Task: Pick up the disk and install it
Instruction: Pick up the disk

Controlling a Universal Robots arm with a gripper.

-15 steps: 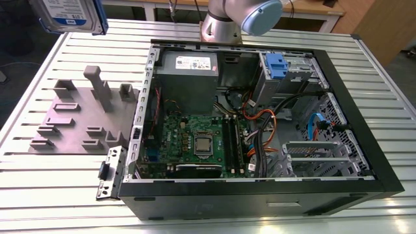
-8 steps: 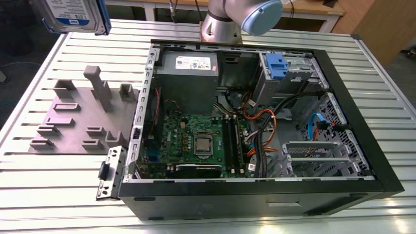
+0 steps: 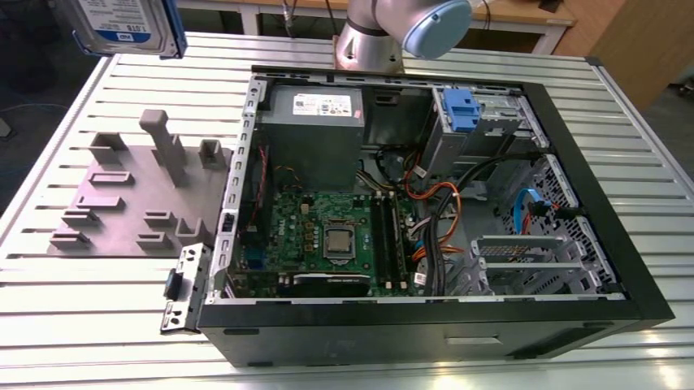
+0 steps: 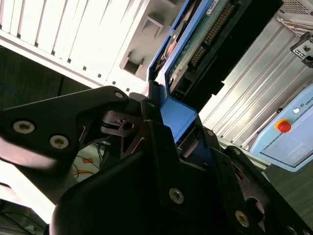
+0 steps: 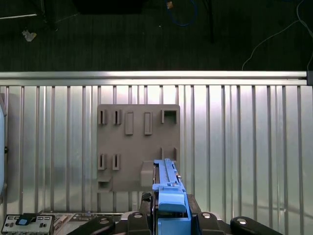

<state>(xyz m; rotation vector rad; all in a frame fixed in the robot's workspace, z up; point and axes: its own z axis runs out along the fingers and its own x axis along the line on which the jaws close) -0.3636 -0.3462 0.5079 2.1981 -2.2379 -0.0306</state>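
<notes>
You've got the slatted metal table (image 3: 87, 309) spread under everything. On it lies the open computer case (image 3: 434, 321), boards and cables showing. Beside it, towards the exterior view's left, sits the grey holder plate (image 3: 119, 203). Now the disk (image 3: 122, 24): it's up in the air, clear of the table, at the exterior view's top left corner with its label facing out. In the first wrist view it hangs edge-on over that plate. Your gripper (image 5: 168, 218) has its jaws drawn in tight on the blue carrier (image 4: 183, 115), clamping the disk by one end.
</notes>
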